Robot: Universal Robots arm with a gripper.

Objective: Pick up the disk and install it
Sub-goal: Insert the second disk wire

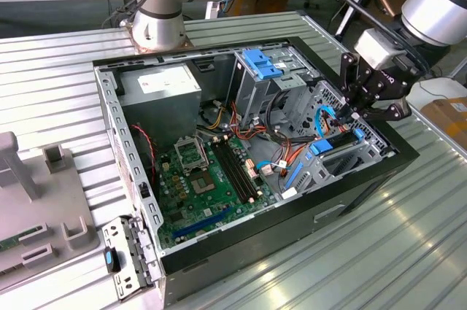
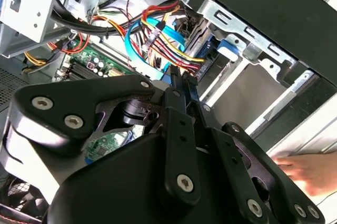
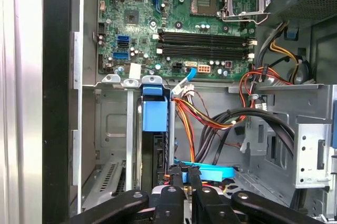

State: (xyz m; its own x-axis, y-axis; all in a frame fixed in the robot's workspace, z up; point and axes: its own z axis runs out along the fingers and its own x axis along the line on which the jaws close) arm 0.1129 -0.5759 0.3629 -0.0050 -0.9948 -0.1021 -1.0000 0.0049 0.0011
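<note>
The fingers (image 3: pixel 184 170) are seen drawn together, the tips all but meeting, with nothing clearly held between them. In the exterior view the fingers (image 1: pixel 363 114) are held over the front corner of the open case (image 1: pixel 124 157), which is laid on its side on the table (image 1: pixel 306 266).

The disk (image 3: pixel 156 150) is found in the bay (image 3: pixel 113 129) just ahead of the fingertips and slightly to one side of them. It is stood on edge between the bay's metal walls, and the blue tab of its frame is turned toward the board (image 3: pixel 179 18). Its long axis is judged to run straight away from the fingertips toward that tab, so that its near end is met first. The fingertips are close to that near end. Whether it is touched cannot be told, since the end is hidden behind the fingers.

A blue cable (image 3: pixel 208 171) is laid across just beyond the fingertips, on the side away from the disk, and a bundle of coloured wires (image 3: pixel 189 124) is strung beside the disk's face. In the second wrist view the same wires (image 2: pixel 163 42) are seen right past the fingers (image 2: pixel 181 79).

The disk is judged to be already in its slot. Whether it is fully seated cannot be confirmed. Only one arm is fitted.
</note>
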